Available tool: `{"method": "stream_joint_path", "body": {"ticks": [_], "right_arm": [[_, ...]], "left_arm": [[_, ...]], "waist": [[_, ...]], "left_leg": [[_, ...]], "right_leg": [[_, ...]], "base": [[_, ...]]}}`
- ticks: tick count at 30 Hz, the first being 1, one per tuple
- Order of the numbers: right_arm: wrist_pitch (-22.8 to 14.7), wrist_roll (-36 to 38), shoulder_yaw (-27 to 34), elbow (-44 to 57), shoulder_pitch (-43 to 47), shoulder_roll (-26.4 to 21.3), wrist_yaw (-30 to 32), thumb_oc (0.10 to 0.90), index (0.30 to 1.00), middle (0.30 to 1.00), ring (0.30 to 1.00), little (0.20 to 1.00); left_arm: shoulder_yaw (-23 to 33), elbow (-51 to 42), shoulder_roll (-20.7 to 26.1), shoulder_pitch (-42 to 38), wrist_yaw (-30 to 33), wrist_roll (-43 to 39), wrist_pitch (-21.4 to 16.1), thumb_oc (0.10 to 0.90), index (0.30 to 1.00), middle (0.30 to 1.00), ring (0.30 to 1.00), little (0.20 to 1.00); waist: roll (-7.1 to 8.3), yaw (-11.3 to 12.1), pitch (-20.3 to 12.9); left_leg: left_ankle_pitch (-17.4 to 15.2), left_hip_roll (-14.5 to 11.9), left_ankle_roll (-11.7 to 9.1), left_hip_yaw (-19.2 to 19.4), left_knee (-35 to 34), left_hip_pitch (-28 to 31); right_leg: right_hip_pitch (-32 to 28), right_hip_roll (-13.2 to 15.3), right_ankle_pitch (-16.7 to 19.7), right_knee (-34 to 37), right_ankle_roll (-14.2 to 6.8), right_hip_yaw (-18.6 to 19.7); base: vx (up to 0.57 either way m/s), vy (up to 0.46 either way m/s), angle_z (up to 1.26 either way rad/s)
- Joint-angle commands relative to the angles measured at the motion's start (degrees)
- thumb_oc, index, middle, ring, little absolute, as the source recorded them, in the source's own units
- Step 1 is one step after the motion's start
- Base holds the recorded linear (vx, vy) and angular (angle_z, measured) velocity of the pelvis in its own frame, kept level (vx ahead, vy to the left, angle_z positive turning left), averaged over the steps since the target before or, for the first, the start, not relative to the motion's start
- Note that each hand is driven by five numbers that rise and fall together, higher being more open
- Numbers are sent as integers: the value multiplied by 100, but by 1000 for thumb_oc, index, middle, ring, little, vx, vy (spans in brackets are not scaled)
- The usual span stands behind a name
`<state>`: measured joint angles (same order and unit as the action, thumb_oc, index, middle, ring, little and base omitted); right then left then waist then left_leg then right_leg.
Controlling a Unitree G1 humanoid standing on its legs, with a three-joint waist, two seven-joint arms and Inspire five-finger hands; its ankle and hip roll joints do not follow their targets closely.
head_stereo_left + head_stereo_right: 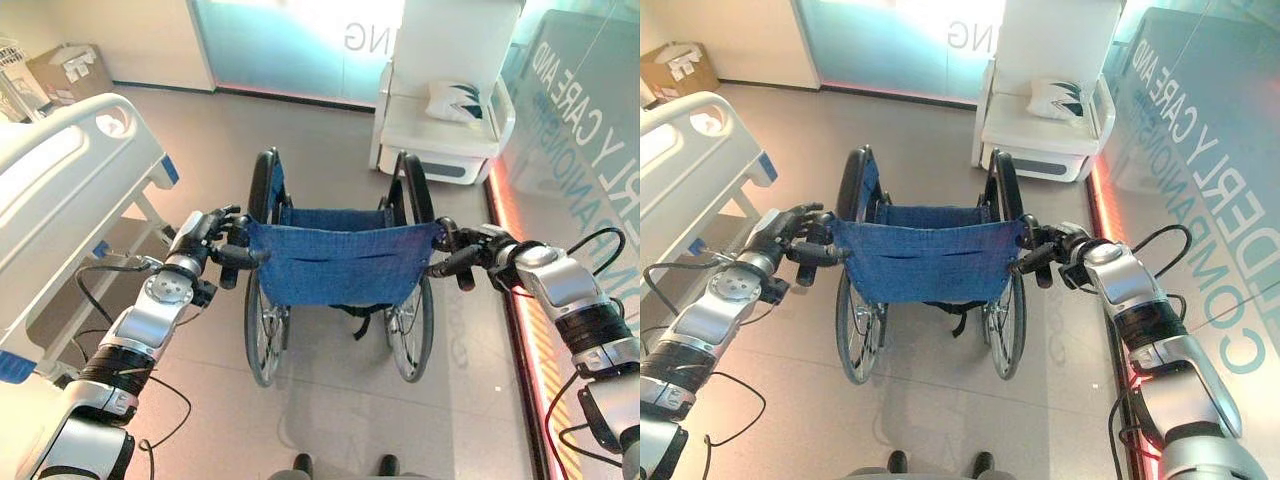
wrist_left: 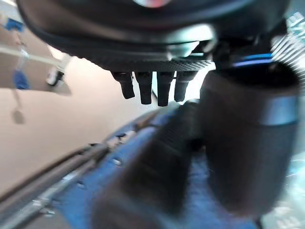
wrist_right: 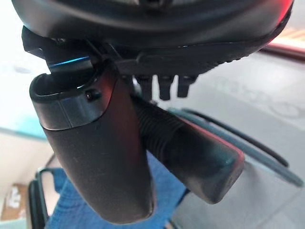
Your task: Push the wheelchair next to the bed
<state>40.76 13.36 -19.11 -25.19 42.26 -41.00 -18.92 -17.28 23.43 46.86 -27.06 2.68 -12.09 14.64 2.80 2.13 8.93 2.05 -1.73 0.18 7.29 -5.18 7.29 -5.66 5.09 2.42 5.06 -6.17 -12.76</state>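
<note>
Wheelchair stands on the grey floor, seen from behind: blue fabric backrest faces the robot, seat and front point away toward the white armchair at the far wall. Its long axis runs straight away from the robot. Two big wheels sit upright, one on each side of the backrest, both on the floor.

Left hand is open at the left push handle of the wheelchair; the left wrist view shows the fingers nearly straight above a dark grip with blue fabric past it. Right hand is open at the right push handle; in the right wrist view the thumb lies alongside the ribbed black grip. Both handles stick back from the top corners of the backrest toward the robot.

Bed, white with a rounded end board, lies to the left of the wheelchair, near it but apart, with a gap of floor between the bed frame and the left wheel. A pillow rests on the armchair seat, beyond the wheelchair and slightly to its right. A cardboard box sits well beyond the wheelchair at far left, behind the bed.
</note>
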Motion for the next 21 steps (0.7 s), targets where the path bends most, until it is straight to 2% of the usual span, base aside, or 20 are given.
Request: {"method": "stream_joint_path", "body": {"ticks": [1, 3, 5, 10, 11, 14, 18, 21], "right_arm": [[278, -995, -806, -642, -154, -883, -1150, 800, 900, 900, 900, 900], [306, -1143, -883, -689, -120, -903, -1243, 800, 900, 900, 900, 900], [266, -1035, -960, -831, -68, -914, -1068, 800, 900, 900, 900, 900], [232, -299, -1025, -1011, 256, -886, -227, 800, 900, 900, 900, 900], [195, 184, -1019, -1002, 380, -869, 318, 800, 900, 900, 900, 900], [153, 747, -953, -874, 556, -848, 968, 800, 900, 900, 900, 900], [324, 933, -929, -683, 689, -765, 1317, 800, 900, 900, 900, 900], [412, 875, -955, -695, 764, -721, 1324, 800, 900, 900, 900, 900]], "left_arm": [[267, 578, 666, -467, 270, 156, 33, 800, 900, 900, 900, 900], [230, 586, 703, -501, 267, 211, 76, 800, 900, 900, 900, 900], [157, 606, 754, -554, 247, 282, 165, 800, 900, 900, 900, 900], [-28, 806, 740, -737, 72, 511, 495, 800, 900, 900, 900, 900], [-128, 925, 752, -831, -51, 703, 662, 800, 900, 900, 900, 900], [-264, 1036, 783, -982, -232, 869, 895, 800, 900, 900, 900, 900], [-482, 1066, 761, -1218, -459, 1176, 903, 800, 900, 900, 900, 900], [-720, 1067, 770, -1430, -687, 1488, 903, 800, 900, 900, 900, 900]], "waist": [[-7, 72, -206], [-1, 87, -209], [5, 117, -213], [3, 149, -218], [-9, 149, -219], [-33, 134, -210], [-65, 106, -184], [-87, 86, -179]], "left_leg": [[-339, 202, 75, 15, 259, -256], [-332, 203, 75, 0, 249, -250], [-327, 212, 83, -42, 243, -246], [-337, 217, 80, -94, 247, -233], [-338, 222, 75, -109, 251, -235], [-355, 236, 68, -136, 272, -236], [-374, 249, 72, -145, 293, -242], [-375, 257, 74, -146, 294, -243]], "right_leg": [[162, -33, -292, -517, -37, -67], [152, -32, -292, -513, -34, -81], [136, -34, -295, -507, -35, -90], [102, -38, -305, -491, -31, -98], [94, -39, -307, -487, -29, -95], [89, -45, -321, -498, -27, -75], [95, -43, -331, -513, -14, -67], [92, -48, -327, -506, -1, -60]], "base": [[0, 0, 0], [1, -15, 4], [0, -11, 2], [0, 0, 0], [0, 0, 0], [0, 0, 0], [0, 0, 0], [0, 0, 0]]}}
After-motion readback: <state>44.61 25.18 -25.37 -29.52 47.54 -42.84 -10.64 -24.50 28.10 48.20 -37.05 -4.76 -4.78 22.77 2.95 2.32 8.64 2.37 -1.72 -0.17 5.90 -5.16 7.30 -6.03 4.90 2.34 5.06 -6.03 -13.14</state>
